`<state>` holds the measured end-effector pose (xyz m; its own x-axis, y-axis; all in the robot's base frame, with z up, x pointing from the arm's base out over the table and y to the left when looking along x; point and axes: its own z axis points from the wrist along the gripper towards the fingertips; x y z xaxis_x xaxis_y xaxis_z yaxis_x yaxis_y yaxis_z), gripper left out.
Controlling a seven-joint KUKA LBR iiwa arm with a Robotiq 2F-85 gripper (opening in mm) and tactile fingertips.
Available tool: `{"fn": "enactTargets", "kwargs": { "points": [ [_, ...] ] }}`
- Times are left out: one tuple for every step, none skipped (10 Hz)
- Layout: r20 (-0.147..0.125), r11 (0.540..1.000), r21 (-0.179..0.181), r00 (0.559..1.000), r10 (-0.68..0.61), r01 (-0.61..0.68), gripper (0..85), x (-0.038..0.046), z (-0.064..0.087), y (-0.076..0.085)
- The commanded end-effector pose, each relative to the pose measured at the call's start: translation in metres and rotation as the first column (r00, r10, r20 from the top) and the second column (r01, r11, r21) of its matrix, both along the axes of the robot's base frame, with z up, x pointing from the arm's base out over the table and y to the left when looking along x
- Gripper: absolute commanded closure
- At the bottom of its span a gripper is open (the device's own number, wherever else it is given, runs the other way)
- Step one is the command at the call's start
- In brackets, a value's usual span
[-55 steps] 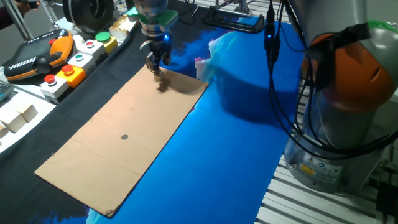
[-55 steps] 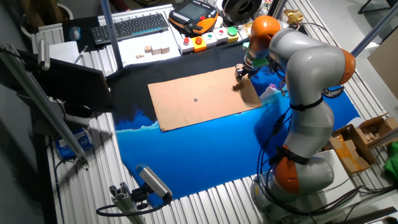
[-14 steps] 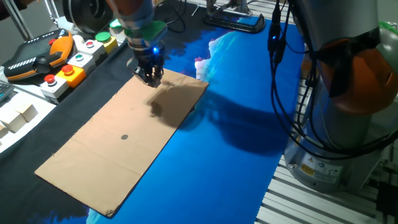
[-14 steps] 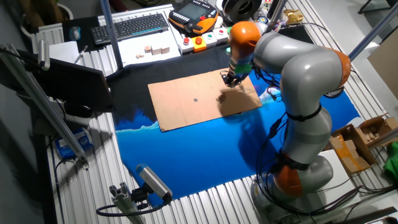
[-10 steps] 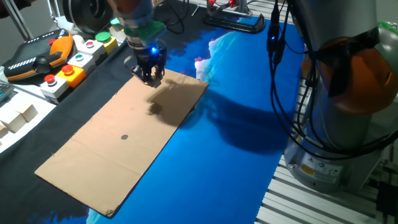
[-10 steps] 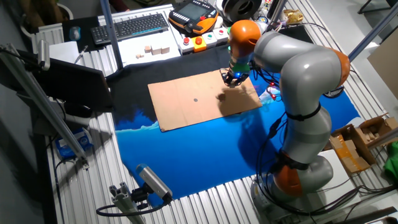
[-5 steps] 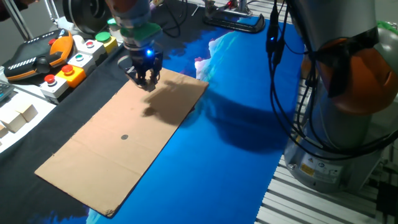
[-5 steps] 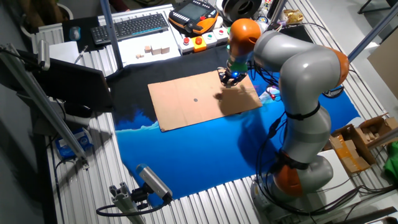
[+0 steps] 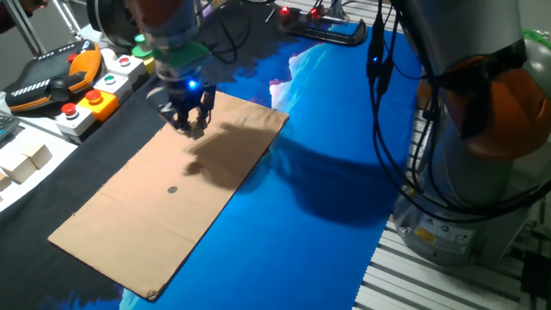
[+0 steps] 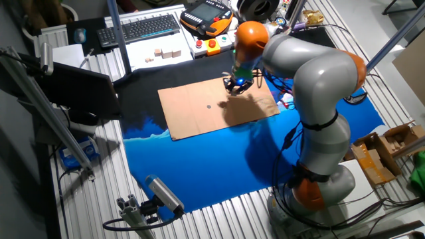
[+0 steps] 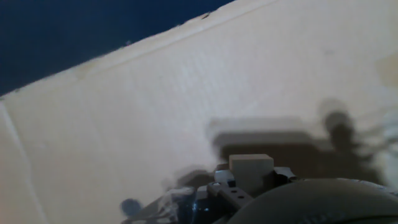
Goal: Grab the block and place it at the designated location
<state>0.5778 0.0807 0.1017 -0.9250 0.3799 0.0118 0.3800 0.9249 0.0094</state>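
Note:
My gripper (image 9: 188,127) hangs just above the far end of the brown cardboard (image 9: 129,215), fingers pointing down. In the hand view the block (image 11: 250,169) is a tiny pale beige cube pinched between the fingertips, with its shadow on the cardboard (image 11: 124,112) below. The designated location (image 9: 172,190) is a small dark grey spot near the middle of the cardboard, nearer the camera than the gripper. In the other fixed view the gripper (image 10: 234,89) is to the right of the spot (image 10: 208,105).
A button box (image 9: 95,90) and an orange teach pendant (image 9: 43,82) sit left of the cardboard. Larger whitish cubes (image 9: 26,159) lie at the left edge. Blue cloth (image 9: 301,215) covers the table right of the cardboard. The robot base (image 9: 473,172) stands at right.
The gripper has moved from the cardboard's far right corner leftward along it, toward the spot, carrying the block. Its shadow on the cardboard has shifted with it.

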Motion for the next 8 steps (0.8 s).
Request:
{"fn": "enactTargets", "kwargs": {
  "points": [
    [0.001,1.0,0.004,1.0,-0.021,0.021,84.3,-0.0009,-0.001,0.024],
    [0.01,0.999,-0.004,0.999,-0.041,0.041,84.3,-0.0026,-0.004,0.035],
    [0.016,0.999,-0.005,0.998,-0.053,0.053,84.3,-0.004,-0.009,0.044],
    [0.018,0.998,-0.002,0.998,-0.058,0.058,84.3,-0.0032,-0.013,0.048],
    [0.018,0.998,-0.008,0.998,-0.056,0.056,84.3,-0.0016,-0.015,0.051],
    [0.018,0.998,-0.008,0.998,-0.056,0.056,84.3,-0.0006,-0.017,0.053],
    [0.018,0.998,-0.008,0.998,-0.058,0.058,84.3,-0.0002,-0.02,0.056],
    [0.023,0.998,-0.005,0.998,-0.059,0.059,84.3,-0.0007,-0.023,0.058]
  ]
}}
